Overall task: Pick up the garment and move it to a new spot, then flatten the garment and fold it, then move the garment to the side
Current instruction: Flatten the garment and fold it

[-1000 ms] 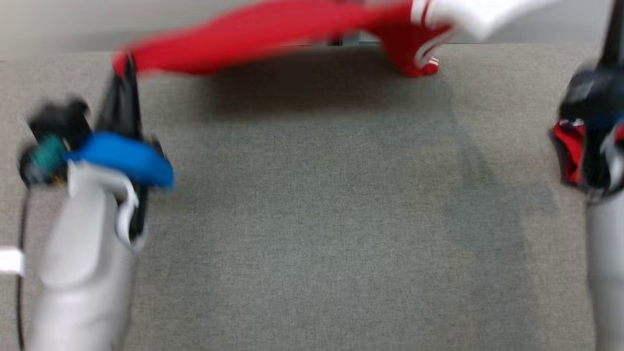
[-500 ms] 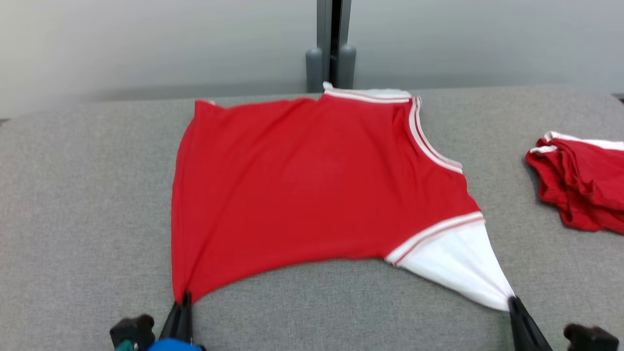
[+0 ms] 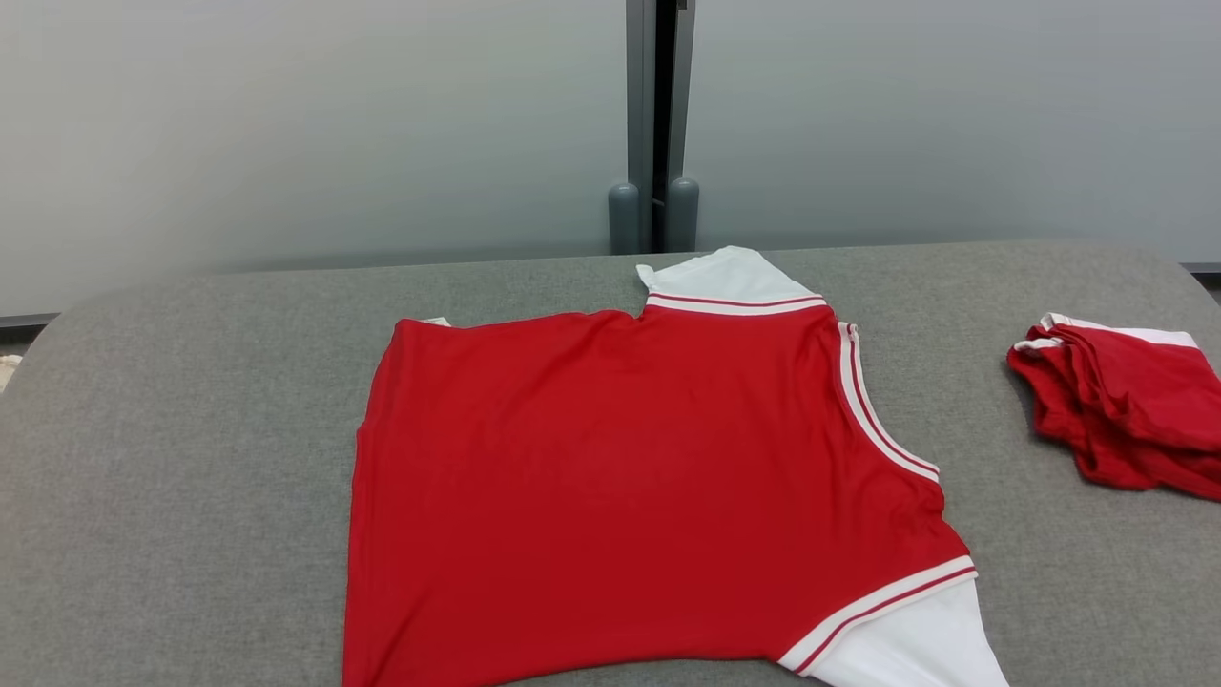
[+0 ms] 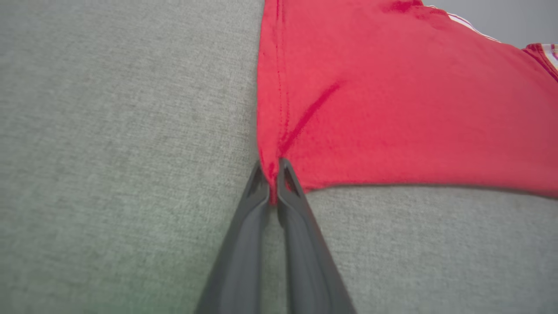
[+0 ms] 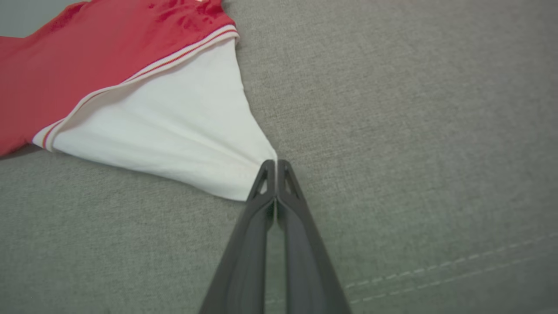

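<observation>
A: Red short-sleeved jersey with white sleeves and striped trim (image 3: 620,496) — it's spread across the middle of the grey fabric-covered counter (image 3: 172,429). Hem toward the left edge, neckline toward the right, near side running off the bottom of the head view.

B: And both near corners are gripped. The left end effector (image 4: 273,168) has its fingers pressed together on the red hem corner. The right end effector (image 5: 276,165) is pinching the tip of the near white sleeve (image 5: 174,126). The cloth is gathered to a point at each.

A: I'd call this the flattening step, well along. How do you finish it cleanly?

B: Stay low and draw the two corners gently apart and toward the near edge — just enough to take out that diagonal crease (image 4: 311,109) running up from the left pinch. Then part the fingers and lift straight off, no dragging, or the points bunch up.

A: The far left corner (image 3: 429,324) looks slightly turned under, too.

B: Worth smoothing before any fold, I'd judge.

A: Any bins or trays in play?

B: None I can point to. The only other item, a bunched red and white garment (image 3: 1116,410), lies loose on the counter near the right edge, well apart from the jersey.
</observation>
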Motion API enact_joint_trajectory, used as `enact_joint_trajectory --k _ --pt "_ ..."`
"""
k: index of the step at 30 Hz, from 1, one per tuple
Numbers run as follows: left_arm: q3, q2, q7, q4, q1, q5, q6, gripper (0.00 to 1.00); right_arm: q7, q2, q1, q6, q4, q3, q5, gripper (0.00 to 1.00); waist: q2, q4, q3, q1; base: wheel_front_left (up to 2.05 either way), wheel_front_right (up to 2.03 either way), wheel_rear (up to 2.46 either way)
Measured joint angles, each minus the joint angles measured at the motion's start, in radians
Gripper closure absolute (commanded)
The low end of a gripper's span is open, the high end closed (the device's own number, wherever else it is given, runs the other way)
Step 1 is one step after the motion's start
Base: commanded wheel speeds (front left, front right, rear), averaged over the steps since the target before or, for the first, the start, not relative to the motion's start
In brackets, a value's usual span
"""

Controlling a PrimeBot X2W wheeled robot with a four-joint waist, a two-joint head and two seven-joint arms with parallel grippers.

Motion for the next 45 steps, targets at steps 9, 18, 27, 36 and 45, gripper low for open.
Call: enact_joint_trajectory --k 9,18,27,36,45 --pt "-0.033 0.002 0.002 -0.151 0.01 0.095 0.0 1.0 0.0 0.006 -0.011 0.0 -0.109 -0.037 -0.003 1.0 0.0 0.011 -0.004 0.0001 0.0 0.0 0.0" --pt "-0.038 0.001 0.002 -0.245 -0.112 0.117 0.002 1.0 0.0 -0.003 -0.244 0.0 -0.197 -0.034 0.019 1.0 0.0 0.017 0.043 0.0003 0.0 0.0 0.0" --pt "-0.04 0.001 0.002 -0.187 -0.269 0.142 0.002 1.0 0.0 -0.068 -0.503 0.0 -0.092 0.001 -0.019 1.0 0.0 0.04 0.116 0.0004 0.0 0.0 0.0" --pt "-0.026 0.001 0.002 -0.073 -0.403 0.169 -0.008 1.0 0.0 -0.081 -0.649 0.0 0.041 0.01 -0.082 1.0 0.0 0.058 0.183 0.0004 0.0 0.0 0.0" --pt "0.007 0.001 0.003 -0.023 -0.426 0.166 0.042 0.0 0.0 -0.06 -0.657 -0.001 0.027 -0.028 -0.149 0.0 0.0 0.057 0.19 0.0004 0.0 0.0 0.0"
